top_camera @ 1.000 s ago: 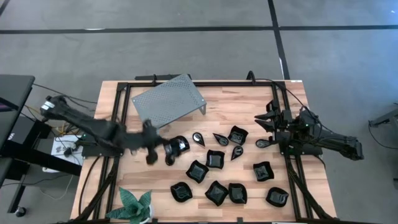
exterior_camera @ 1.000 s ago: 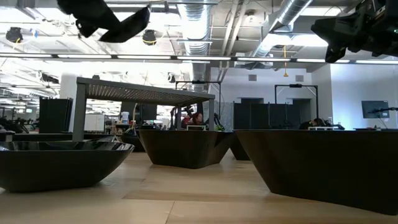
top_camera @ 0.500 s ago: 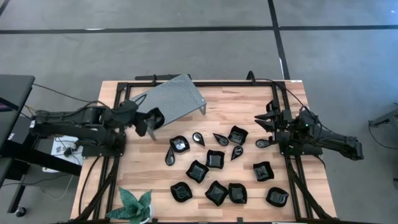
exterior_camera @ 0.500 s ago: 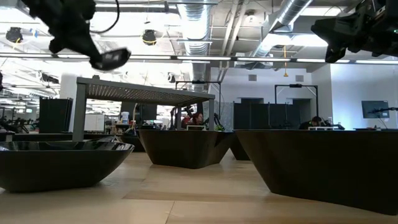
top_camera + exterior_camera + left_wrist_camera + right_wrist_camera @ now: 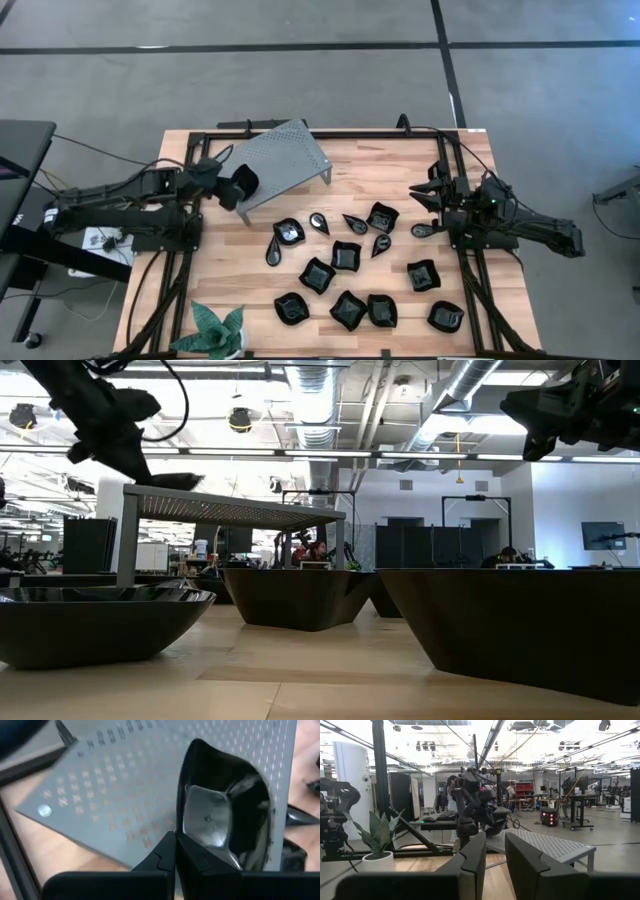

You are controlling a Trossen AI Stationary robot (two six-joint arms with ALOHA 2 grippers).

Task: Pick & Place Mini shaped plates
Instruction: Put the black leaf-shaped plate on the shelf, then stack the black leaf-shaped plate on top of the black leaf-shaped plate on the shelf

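Observation:
My left gripper (image 5: pixel 237 192) is shut on one glossy black mini plate (image 5: pixel 247 184) over the near-left corner of the grey perforated stand (image 5: pixel 285 160). In the low view the plate (image 5: pixel 178 481) sits level at the stand's top (image 5: pixel 240 510); whether it touches, I cannot tell. Several other black plates (image 5: pixel 347 257) lie flat on the wooden table, right of the stand and nearer. My right gripper (image 5: pixel 428 197) waits open at the table's right side, above a teardrop plate (image 5: pixel 424 230). My left gripper pinches the plate's rim (image 5: pixel 181 827) between its two fingers (image 5: pixel 167 851), at the edge nearest the arm. The fingers come from the table's left, slanting down. The plate (image 5: pixel 225 820) sticks out beyond the fingertips, hollow side up, over the stand's perforated sheet (image 5: pixel 115 785).
A green plant (image 5: pixel 218 330) stands at the table's near-left edge. Black frame rails (image 5: pixel 190 180) run along the table's left, right and far sides. Bare wood lies between the stand and the plant.
My left gripper, shut on the plate all along, has swung from above the plates near the table's middle toward the far-left, over the stand's corner. It has then sunk, bringing the plate down to the level of the stand's top.

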